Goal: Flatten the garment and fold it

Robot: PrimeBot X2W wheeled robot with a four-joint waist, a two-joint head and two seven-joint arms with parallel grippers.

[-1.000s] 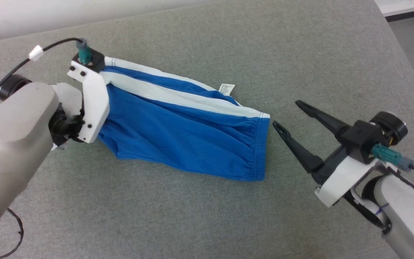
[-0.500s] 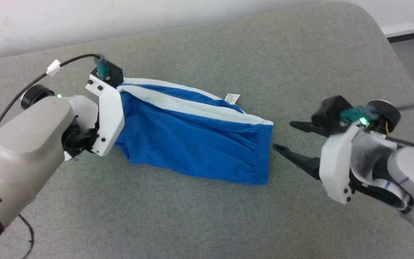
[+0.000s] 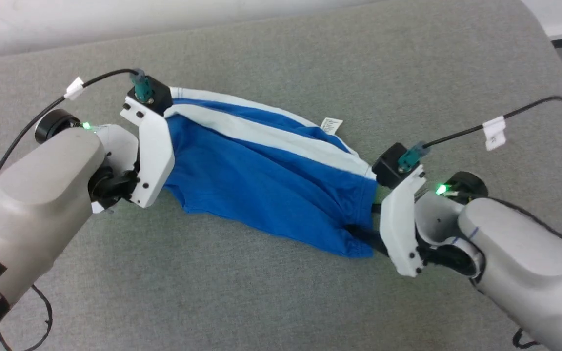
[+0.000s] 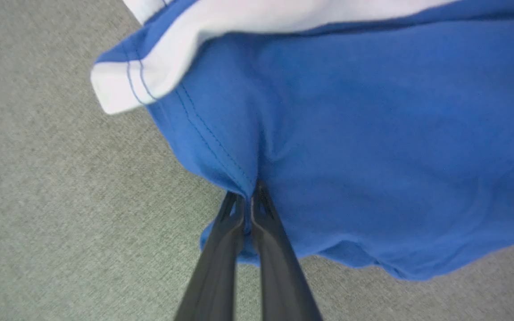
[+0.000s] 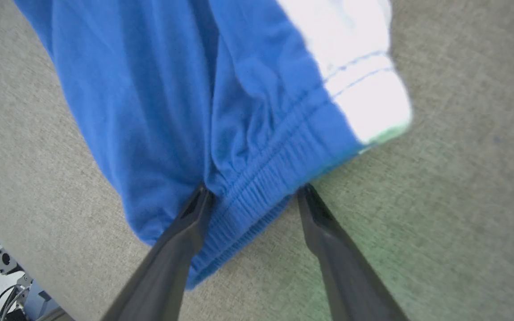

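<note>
"Head view shows it plainest: the garment [image 3: 271, 180] lies stretched on the grey cloth surface [image 3: 261, 302], its long axis slanting from the upper left down to the lower right, between the two arms."

"Which end is which?"

"Leg hem to the robot's left, gathered waistband [image 3: 361, 204] to its right. The white stripe [image 3: 261, 138] runs along the far edge for the full length. The small label [image 3: 332, 125] sticks out on that far side, nearer the waistband end."

"And the claws? From here the left one's white mount covers its fingers."

"The left wrist view settles the left gripper [image 4: 248, 196]: its two dark fingers are pressed together with a fold of the blue hem pinched between the tips. The cloth puckers right where they meet, and the white-trimmed corner [image 4: 118, 89] curls off to one side above."

"The right one hasn't bitten, though?"

"No. In the right wrist view the right gripper [image 5: 254, 189] stands spread wide, straddling the elastic. One finger [image 5: 181, 232] lies against the blue fabric, and the other tip sits just at the waistband's edge over the grey surface. Nothing is clamped there."

"Is it flat?"

"Not quite. Soft creases run lengthwise through the blue, and the waistband end is bunched."
</note>
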